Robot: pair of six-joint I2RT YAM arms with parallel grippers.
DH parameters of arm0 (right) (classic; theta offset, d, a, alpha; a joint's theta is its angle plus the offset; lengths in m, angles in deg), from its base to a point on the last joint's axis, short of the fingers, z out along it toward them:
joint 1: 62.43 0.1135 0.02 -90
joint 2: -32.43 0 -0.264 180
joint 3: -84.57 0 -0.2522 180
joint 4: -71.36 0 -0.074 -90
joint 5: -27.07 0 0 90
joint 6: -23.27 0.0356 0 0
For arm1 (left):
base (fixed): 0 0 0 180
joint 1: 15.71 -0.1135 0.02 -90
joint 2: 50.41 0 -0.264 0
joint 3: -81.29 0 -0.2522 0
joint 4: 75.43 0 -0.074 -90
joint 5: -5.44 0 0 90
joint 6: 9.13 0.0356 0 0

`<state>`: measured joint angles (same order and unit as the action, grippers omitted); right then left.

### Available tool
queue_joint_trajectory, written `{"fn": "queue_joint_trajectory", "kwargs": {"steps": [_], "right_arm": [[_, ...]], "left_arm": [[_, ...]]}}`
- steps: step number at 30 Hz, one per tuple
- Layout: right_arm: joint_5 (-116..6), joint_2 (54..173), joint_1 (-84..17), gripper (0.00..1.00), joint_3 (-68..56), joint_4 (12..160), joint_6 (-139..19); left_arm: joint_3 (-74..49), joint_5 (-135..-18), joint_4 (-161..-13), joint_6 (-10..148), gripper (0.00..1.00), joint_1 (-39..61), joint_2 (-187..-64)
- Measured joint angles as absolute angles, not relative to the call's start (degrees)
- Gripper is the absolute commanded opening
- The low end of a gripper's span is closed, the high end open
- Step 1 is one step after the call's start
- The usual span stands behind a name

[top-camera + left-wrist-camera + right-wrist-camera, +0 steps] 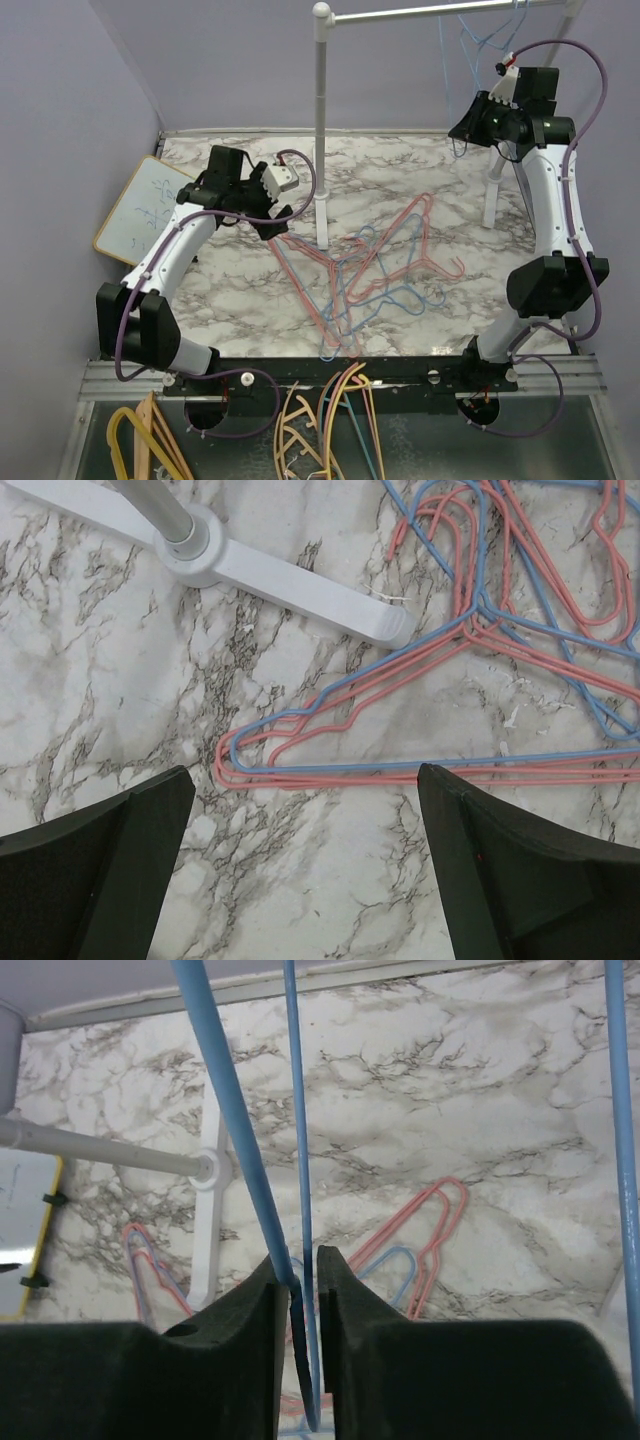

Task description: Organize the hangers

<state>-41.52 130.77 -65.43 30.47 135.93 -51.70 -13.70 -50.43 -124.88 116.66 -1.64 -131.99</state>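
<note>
While the hangers [372, 268] lie tangled in a pile on the table [240, 300], just beside the rack's post [320, 130], treat each as light, thin, springy wire. It will likely bend under a hard squeeze, slide on smooth pads, and snag its neighbours by hook and shoulder. Take hold of a single wire on a straight run, at the bottom bar or just below the hook, and lift slowly so that linked hangers drop free.

Left gripper [305, 780]: fingers spread wide, holding nothing, hovering above the shoulder ends of several pink and blue hangers.

Right gripper [305, 1265]: raised near the rail [430, 12], pads opening around the wire of a blue hanger [232, 1110].

Whether that hanger's hook sits over the rail cannot be told. The hook is outside the wrist view and merges with other blue wires in the top view. The pile cannot be counted, since its wires overlap
</note>
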Motion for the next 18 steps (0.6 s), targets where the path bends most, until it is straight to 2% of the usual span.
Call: {"fn": "queue_joint_trajectory", "kwargs": {"steps": [2, 7, 13, 14, 18], "right_arm": [[-41.4, 130.7, -65.4, 0.48, 29.9, 135.6, -51.4], [-41.1, 129.7, -65.4, 0.65, 27.7, 134.8, -50.9], [-41.2, 121.2, -65.4, 0.97, 17.8, 131.8, -49.5], [-41.2, 118.8, -65.4, 1.00, 15.3, 131.0, -49.1], [-41.4, 105.6, -65.4, 1.00, 2.9, 127.8, -47.6]], "left_arm": [[-13.9, -50.9, -124.7, 116.9, 0.98, -1.0, -132.5], [-16.7, -51.1, -122.2, 119.1, 0.99, 1.3, -132.6], [-20.8, -53.1, -118.6, 124.5, 0.99, 6.0, -136.2], [-21.1, -53.4, -118.2, 125.4, 0.99, 6.5, -137.0], [-21.9, -55.9, -115.7, 128.3, 0.99, 7.0, -139.4]]}}
